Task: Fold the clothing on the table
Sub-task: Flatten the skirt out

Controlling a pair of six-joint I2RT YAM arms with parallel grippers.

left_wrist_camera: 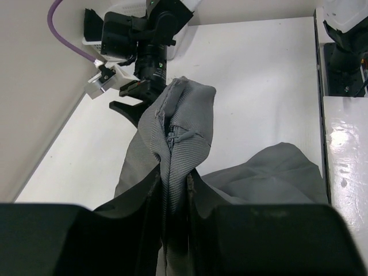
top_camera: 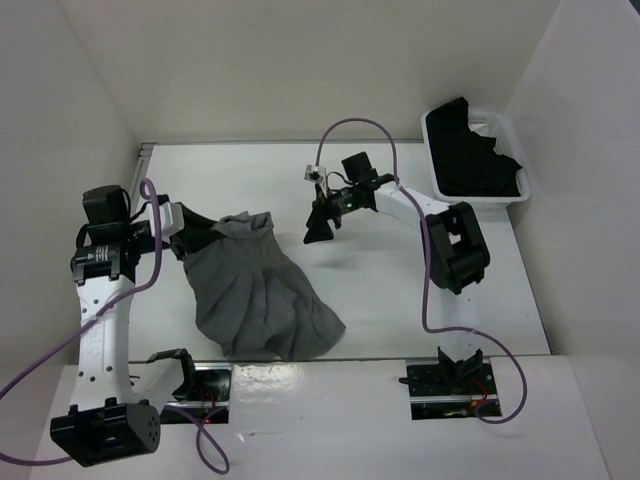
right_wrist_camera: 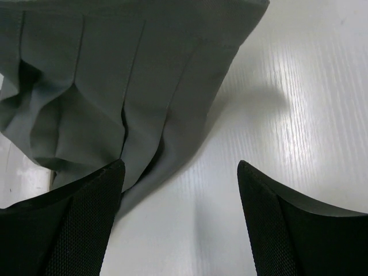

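Early step, by the look: skirt [top_camera: 258, 295] is hanging lower left-centre over table [top_camera: 400, 300], not yet spread flat. Waistband is clamped by L gripper [top_camera: 190, 236] at frame left. Farther up, R gripper [top_camera: 322, 228] is held jaws apart just beside skirt's upper-right edge. A 2nd waistband grip is needed next.

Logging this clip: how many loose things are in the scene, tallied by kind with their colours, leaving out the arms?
Garments: 2, the grey skirt and the black garment
Bins: 1, the white bin, which holds the black garment
Total: 3
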